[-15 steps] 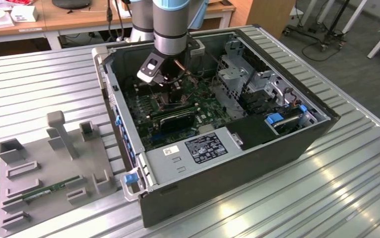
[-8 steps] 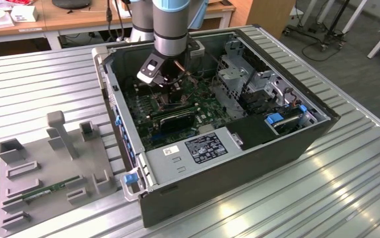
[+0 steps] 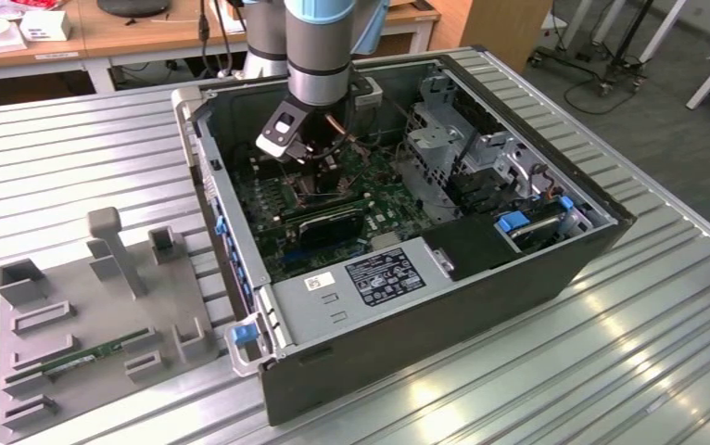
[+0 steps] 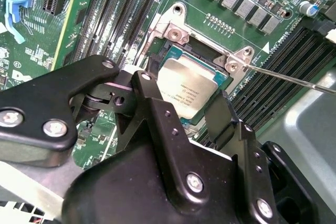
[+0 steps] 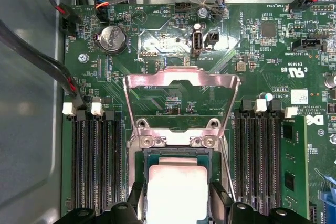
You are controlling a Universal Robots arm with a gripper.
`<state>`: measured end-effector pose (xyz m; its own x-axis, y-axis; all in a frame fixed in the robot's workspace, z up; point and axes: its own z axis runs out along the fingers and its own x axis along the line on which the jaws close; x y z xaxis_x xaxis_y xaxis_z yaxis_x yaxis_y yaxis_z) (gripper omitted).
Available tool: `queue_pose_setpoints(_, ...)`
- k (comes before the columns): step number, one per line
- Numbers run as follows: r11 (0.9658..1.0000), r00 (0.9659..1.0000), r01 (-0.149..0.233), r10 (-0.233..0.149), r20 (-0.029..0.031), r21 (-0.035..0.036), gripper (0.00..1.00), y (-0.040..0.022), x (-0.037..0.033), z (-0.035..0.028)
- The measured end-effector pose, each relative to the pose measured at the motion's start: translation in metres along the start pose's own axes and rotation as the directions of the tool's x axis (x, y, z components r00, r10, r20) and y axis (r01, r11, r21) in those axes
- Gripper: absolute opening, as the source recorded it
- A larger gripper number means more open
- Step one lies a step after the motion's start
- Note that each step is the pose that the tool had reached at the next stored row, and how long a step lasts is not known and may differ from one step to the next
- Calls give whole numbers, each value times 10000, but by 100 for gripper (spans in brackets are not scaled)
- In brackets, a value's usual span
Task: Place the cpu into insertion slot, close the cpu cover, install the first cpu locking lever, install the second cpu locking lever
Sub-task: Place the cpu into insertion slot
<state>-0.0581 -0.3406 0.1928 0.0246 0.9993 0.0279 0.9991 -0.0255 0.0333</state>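
The cpu (image 5: 176,187), a small square chip with a dull silver face, lies in the insertion slot (image 5: 143,158) on the green motherboard. My gripper (image 5: 176,205) straddles it, with black fingers (image 5: 135,203) pressed against two opposite edges. In the second wrist view the cpu (image 4: 191,87) sits level inside the silver frame, between my gripper's (image 4: 181,93) fingers (image 4: 220,111). The cpu cover (image 5: 178,85), a silver plate with a square cut-out, stands flipped open behind the slot. A thin wire locking lever (image 4: 294,77) sticks out sideways. In the exterior view my gripper (image 3: 310,165) reaches down into the computer case (image 3: 454,306).
Black memory slots (image 5: 97,161) flank the socket on both sides, and one holds a memory module (image 5: 291,166). Cables (image 5: 68,77) run along the case wall. A grey fixture (image 3: 95,315) holding a memory stick (image 3: 89,357) lies at the exterior view's left.
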Motion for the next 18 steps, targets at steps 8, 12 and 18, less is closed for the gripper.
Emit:
queue_pose_setpoints(8,10000,10000,0,0,4,3,60,-1,-1,1)
queue_pose_setpoints(12,10000,10000,0,0,0,0,54,0,0,2)
queue_pose_setpoints(18,10000,10000,0,0,0,0,54,0,0,3)
